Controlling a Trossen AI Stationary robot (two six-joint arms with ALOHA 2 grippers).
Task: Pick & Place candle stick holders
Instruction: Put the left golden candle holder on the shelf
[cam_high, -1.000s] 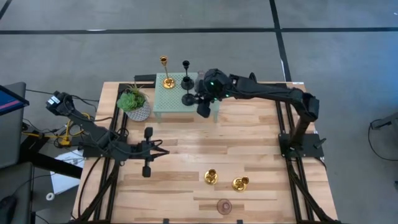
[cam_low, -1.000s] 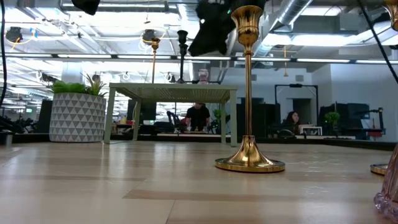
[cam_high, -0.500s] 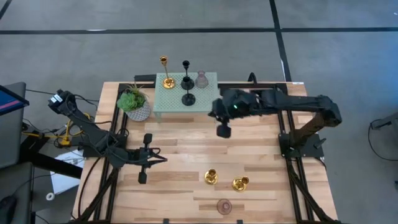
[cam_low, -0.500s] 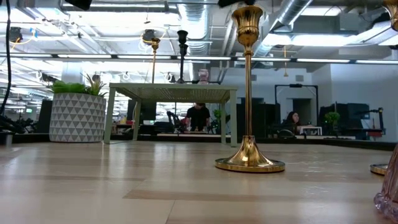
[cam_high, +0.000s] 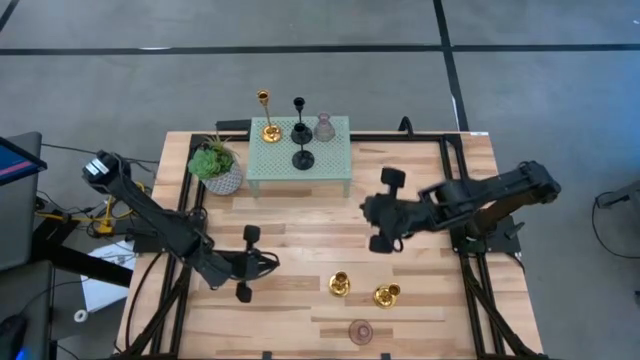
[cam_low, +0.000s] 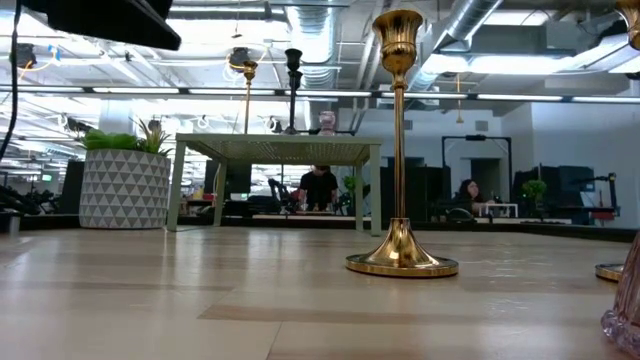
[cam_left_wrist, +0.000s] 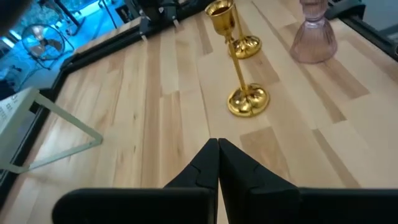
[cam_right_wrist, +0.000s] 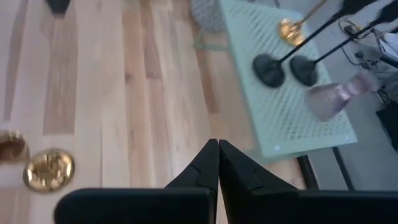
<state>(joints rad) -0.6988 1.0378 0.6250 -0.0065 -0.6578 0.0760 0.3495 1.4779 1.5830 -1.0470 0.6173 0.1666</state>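
Note:
On the small green table (cam_high: 298, 172) at the far side stand a gold holder (cam_high: 266, 128), two black holders (cam_high: 301, 144) and a pink holder (cam_high: 324, 128), each on its round base. Near the front edge two gold holders (cam_high: 340, 285) (cam_high: 386, 295) and a pink one (cam_high: 360, 331) stand on the wood. My left gripper (cam_high: 274, 262) is shut with nothing in it, left of the gold pair (cam_left_wrist: 247, 101). My right gripper (cam_high: 364, 207) is also shut and holds nothing. It hangs between the green table (cam_right_wrist: 292, 106) and the gold pair.
A potted green plant (cam_high: 215, 168) stands left of the green table. Bare wood lies between the green table and the near holders. In the low view a tall gold holder (cam_low: 398, 150) stands close by, and people sit in the room behind.
My right gripper has drawn back from the green table toward the table's near and right edges, and the pink holder now shows standing on the green table. My left gripper has moved toward the near edge and slightly right.

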